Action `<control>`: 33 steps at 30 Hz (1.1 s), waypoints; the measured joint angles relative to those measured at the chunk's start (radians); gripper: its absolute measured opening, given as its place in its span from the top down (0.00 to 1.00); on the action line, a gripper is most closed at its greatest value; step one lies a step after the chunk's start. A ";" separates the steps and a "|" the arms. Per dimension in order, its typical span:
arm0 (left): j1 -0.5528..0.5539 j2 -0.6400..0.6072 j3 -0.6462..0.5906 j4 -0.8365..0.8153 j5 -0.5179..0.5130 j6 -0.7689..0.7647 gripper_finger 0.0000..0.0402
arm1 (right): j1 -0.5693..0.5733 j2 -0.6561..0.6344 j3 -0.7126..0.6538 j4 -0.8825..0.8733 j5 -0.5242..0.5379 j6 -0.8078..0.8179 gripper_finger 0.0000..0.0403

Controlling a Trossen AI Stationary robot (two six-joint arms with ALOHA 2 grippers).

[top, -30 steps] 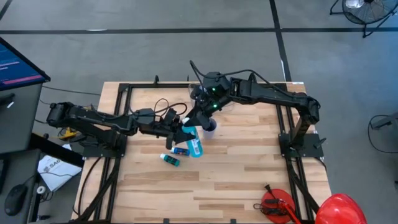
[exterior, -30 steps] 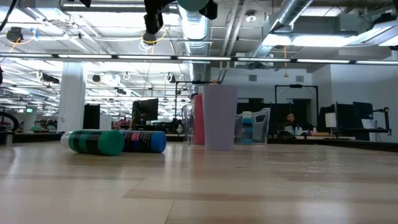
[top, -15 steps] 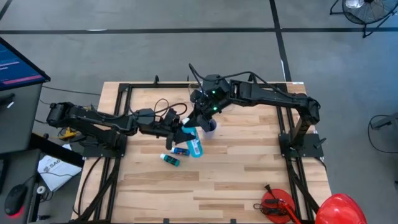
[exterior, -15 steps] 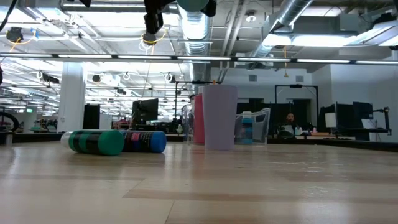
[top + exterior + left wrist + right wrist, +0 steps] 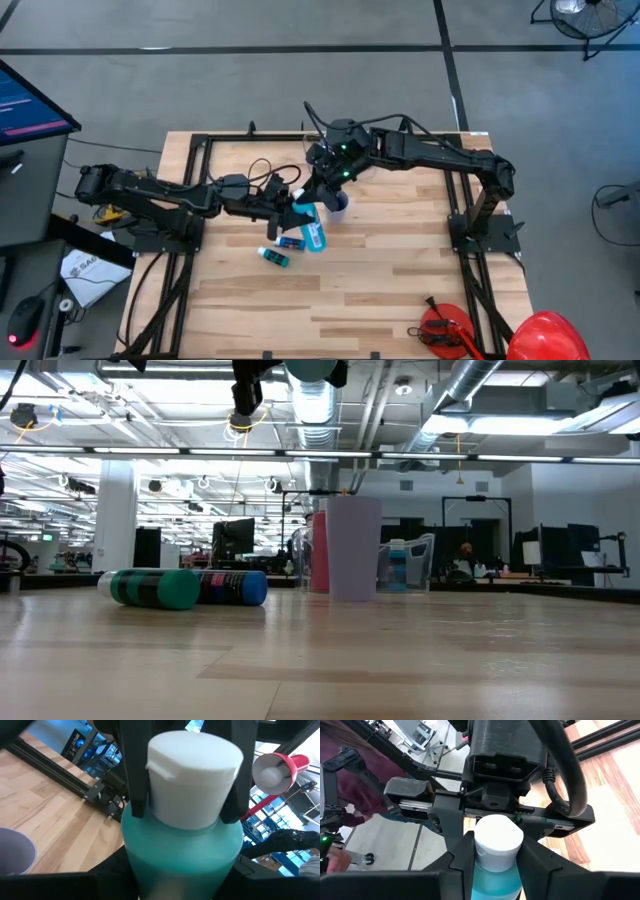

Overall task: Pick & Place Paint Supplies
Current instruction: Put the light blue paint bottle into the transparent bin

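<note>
The bottle [image 5: 182, 820], teal with a white cap, hangs in the air above the middle of the table [image 5: 400, 280], well clear of the wood and close above the cup [image 5: 338, 204]. Both grippers are on it. The left gripper [image 5: 292, 212] pinches the teal body. The right gripper [image 5: 325, 190] meets it head-on from the other side, and in its wrist view its fingers [image 5: 462, 862] lie against the bottle just under the cap, so it looks clamped too. This reads as a hand-over from left to right.

The main risk is timing. If the left lets go before the right has a firm hold, the round, smooth bottle could slip out and fall. It would drop onto the cup or onto the green tube [image 5: 152, 588] and blue tube [image 5: 232, 588] lying below, and could knock them away. If either arm pulls off while both are clamped, the bottle may twist in the weaker grip or tilt. A hold so near the cap could also slide up onto it. The tub [image 5: 420, 555] stands behind the cup, so a careless swing toward it could tip the cup.
</note>
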 joint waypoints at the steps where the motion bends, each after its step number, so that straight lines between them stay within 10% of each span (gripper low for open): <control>1: 0.000 0.000 0.000 0.000 0.000 0.000 0.62 | 0.000 0.000 0.000 0.000 0.000 0.000 0.74; 19: 0.001 0.000 0.000 0.000 -0.006 0.003 0.57 | -0.039 0.000 0.000 -0.008 -0.007 -0.014 0.74; 33: 0.003 -0.002 0.000 -0.043 -0.060 -0.049 0.26 | -0.048 0.000 -0.002 -0.047 0.005 -0.020 0.74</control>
